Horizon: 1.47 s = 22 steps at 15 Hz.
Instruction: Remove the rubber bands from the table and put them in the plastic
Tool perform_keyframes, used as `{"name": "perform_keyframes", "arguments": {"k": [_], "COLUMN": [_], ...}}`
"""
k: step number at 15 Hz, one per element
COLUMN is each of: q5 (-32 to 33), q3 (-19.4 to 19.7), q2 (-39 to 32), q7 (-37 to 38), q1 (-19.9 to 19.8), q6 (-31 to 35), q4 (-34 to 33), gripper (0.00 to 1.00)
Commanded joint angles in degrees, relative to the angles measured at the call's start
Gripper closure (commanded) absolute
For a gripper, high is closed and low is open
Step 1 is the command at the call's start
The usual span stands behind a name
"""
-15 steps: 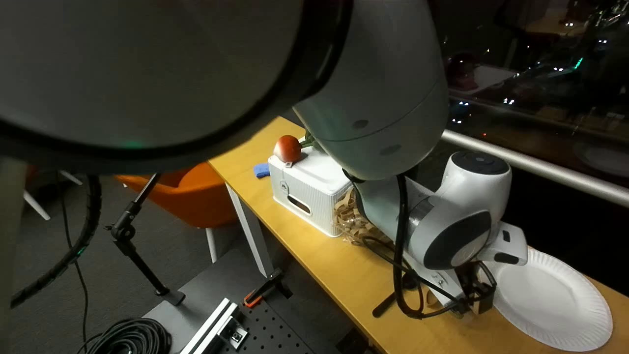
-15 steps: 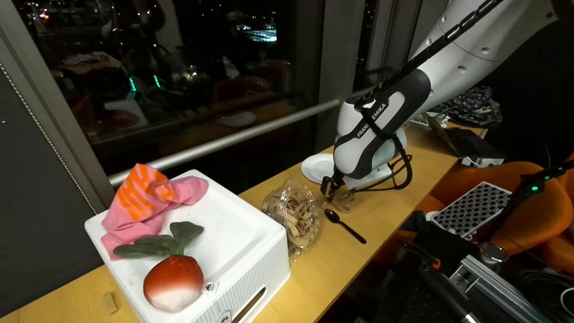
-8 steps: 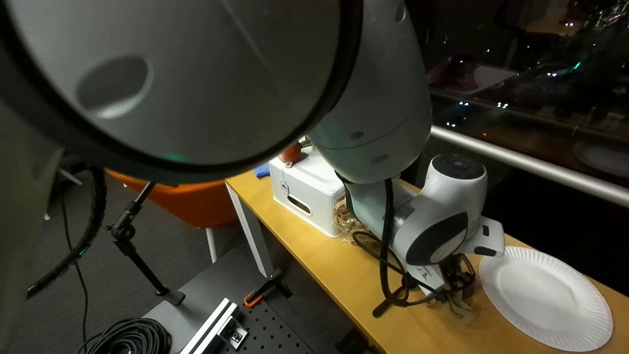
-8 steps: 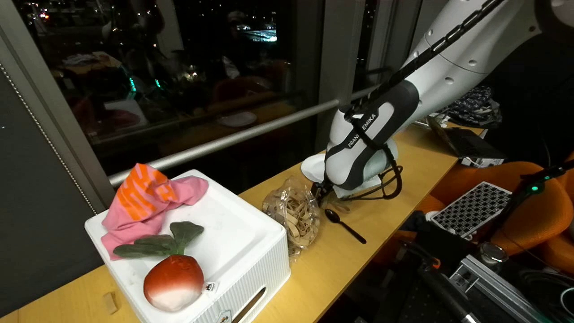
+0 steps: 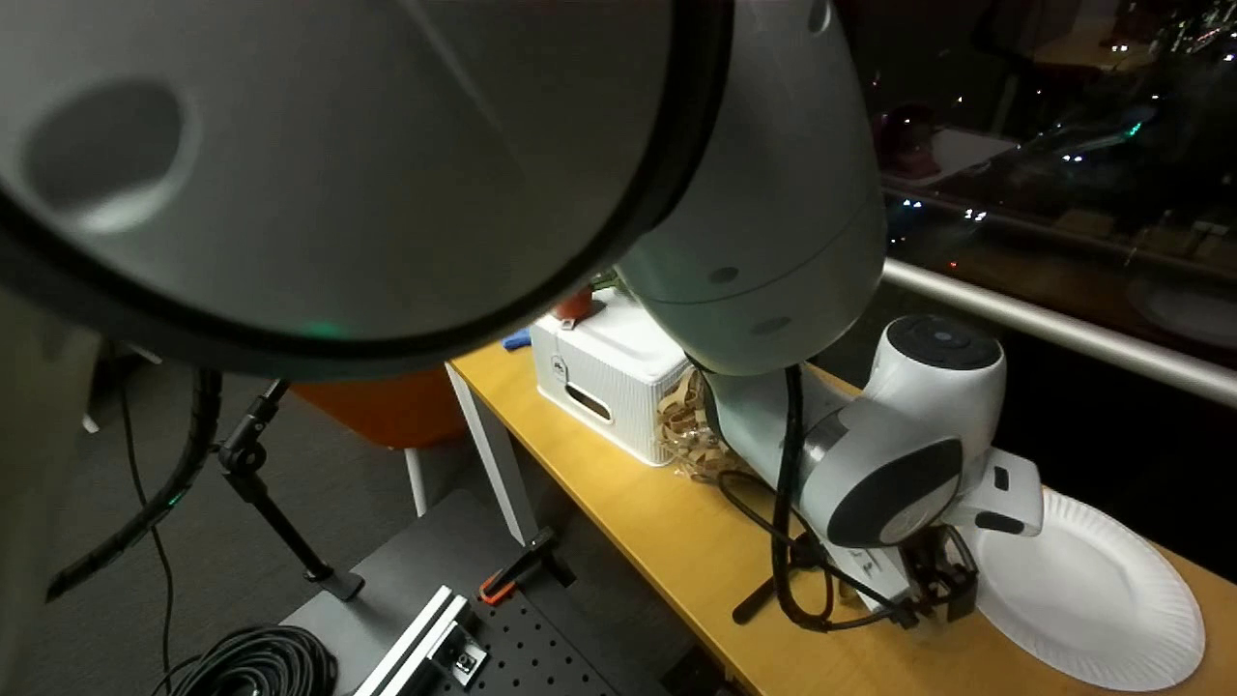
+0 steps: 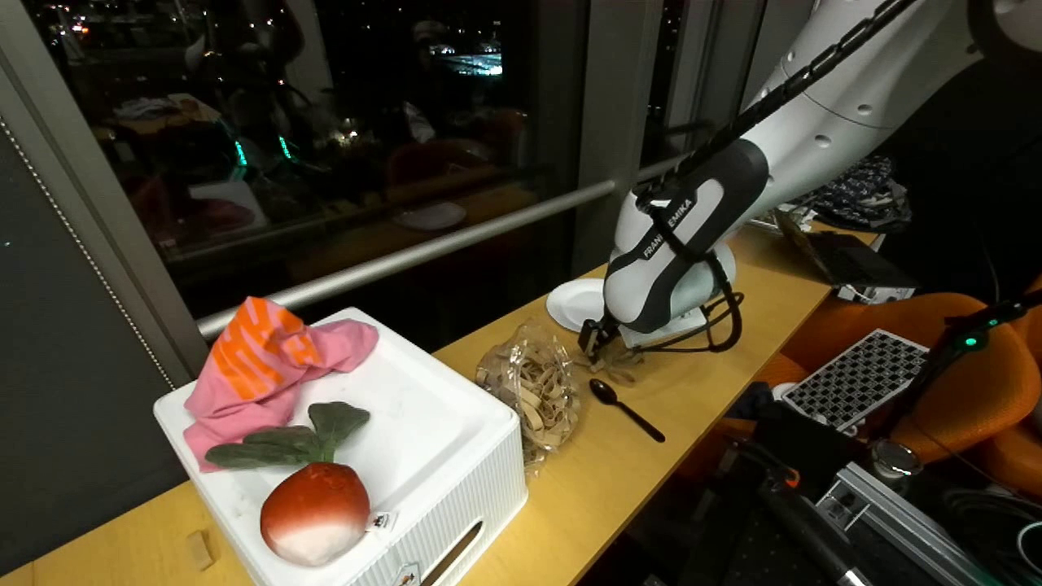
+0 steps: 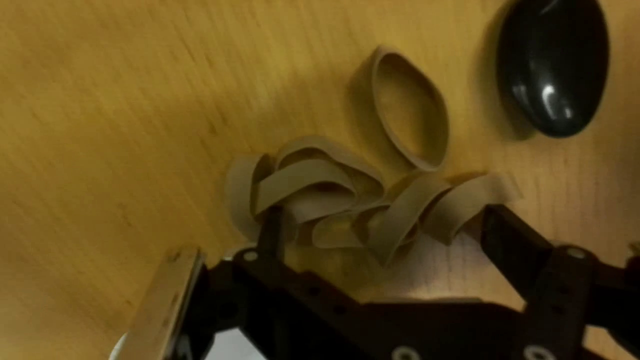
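rubber bands [image 7: 401,215] on the table [image 6: 602,492]

We see the gripper [image 7: 385,217] at the bottom of the frame, jaws wide apart, overlapping both ends of a tangled row of rubber bands [image 7: 407,210] mid-frame. Just above, we find a lone loop [image 7: 433,107] on edge; at upper right, part of the black spoon [image 7: 554,70]; at upper left, light-wood table [image 7: 125,100].

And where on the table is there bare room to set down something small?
One patch of the table lies free between the white box, the plastic bag, the spoon and the edge away from the window. Another shows between the arm and the laptop. Below the open tool it is crowded: rubber bands, with spoon, plastic bag and white plate near.
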<state>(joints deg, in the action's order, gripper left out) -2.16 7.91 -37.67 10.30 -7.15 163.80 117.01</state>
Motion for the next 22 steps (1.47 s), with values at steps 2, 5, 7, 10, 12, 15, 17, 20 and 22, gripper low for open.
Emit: {"name": "perform_keyframes", "arguments": {"k": [2, 5, 7, 10, 12, 15, 17, 20, 22], "q5": [-0.66, -0.67, -0.66, -0.85, -0.97, -1.07, -1.09, -2.67, -4.00], "q3": [1.41, 1.75, 1.78, 1.66, 1.54, 1.37, 1.41, -0.72, -2.02], "q2": [0.13, -0.18, -0.33, -0.26, -0.37, 0.13, 0.97, 3.10, 4.84], "q7": [-0.39, -0.15, -0.17, -0.23, -0.32, -0.43, -0.29, -1.53, -2.39], "q1": [0.28, 0.40, 0.38, 0.12, -0.11, -0.25, -0.10, -1.90, -3.25], "q6": [-1.78, -2.09, -2.25, -2.29, -2.28, -2.13, -2.13, -3.23, -4.25], "q4": [0.18, 0.15, 0.17, 0.36, 0.50, 0.91, 1.43, 2.67, 3.86], "gripper": [0.00, 0.00, 0.27, 0.36, 0.53, 0.74, 0.88, 1.00, 0.99]}}
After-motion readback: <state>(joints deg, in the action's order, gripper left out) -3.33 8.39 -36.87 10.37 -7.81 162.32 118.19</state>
